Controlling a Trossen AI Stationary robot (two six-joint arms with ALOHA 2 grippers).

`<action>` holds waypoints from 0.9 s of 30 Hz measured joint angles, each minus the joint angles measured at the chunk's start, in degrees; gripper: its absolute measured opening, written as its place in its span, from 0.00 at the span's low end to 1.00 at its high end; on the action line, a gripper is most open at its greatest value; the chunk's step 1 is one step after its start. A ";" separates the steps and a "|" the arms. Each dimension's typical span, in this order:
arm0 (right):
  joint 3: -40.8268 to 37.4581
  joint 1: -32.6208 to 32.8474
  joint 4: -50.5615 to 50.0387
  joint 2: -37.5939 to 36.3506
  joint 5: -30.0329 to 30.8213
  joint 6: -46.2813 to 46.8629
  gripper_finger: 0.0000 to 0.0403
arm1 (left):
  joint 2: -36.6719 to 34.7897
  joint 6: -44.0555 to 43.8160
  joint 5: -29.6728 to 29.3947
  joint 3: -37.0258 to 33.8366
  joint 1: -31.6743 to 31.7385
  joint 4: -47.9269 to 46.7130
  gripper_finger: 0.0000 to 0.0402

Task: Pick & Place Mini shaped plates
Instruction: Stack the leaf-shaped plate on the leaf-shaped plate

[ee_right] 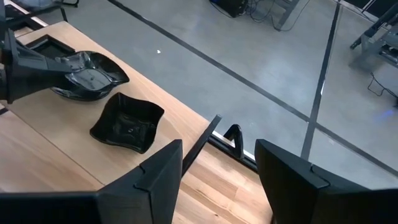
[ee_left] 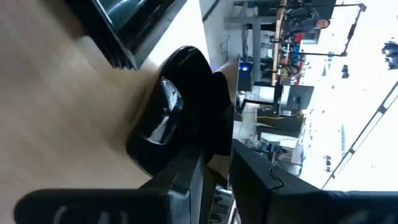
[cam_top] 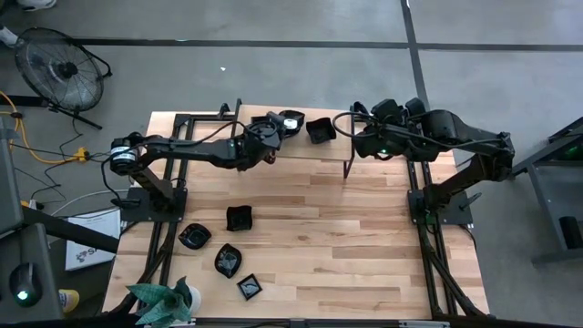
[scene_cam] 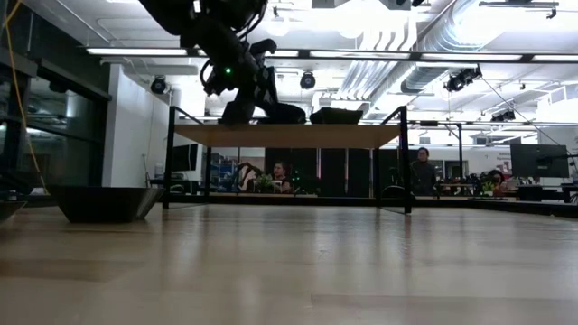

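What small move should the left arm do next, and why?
Probably open a little more and lift straight off. The left gripper is at the raised shelf, its fingers beside a plate resting on the stack there, next to another plate. Four plates wait below.

You had two plates (cam_top: 290,120) stacked beside a square plate (cam_top: 319,129) on the raised shelf (cam_top: 310,150) at the bench's (cam_top: 346,237) far edge. Four more plates (cam_top: 228,246) lay on the bench's near left, with the plant (cam_top: 164,301) at its near-left corner.
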 joint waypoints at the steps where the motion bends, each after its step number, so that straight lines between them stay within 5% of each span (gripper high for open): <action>1: 0.00 0.01 -0.07 0.00 -0.02 0.00 0.49 | 0.00 0.02 -0.02 0.00 -0.08 -0.03 0.18; 27: 0.00 0.01 -0.65 -0.83 0.00 1.43 0.49 | -3.63 6.31 2.09 0.00 -1.11 -5.53 0.18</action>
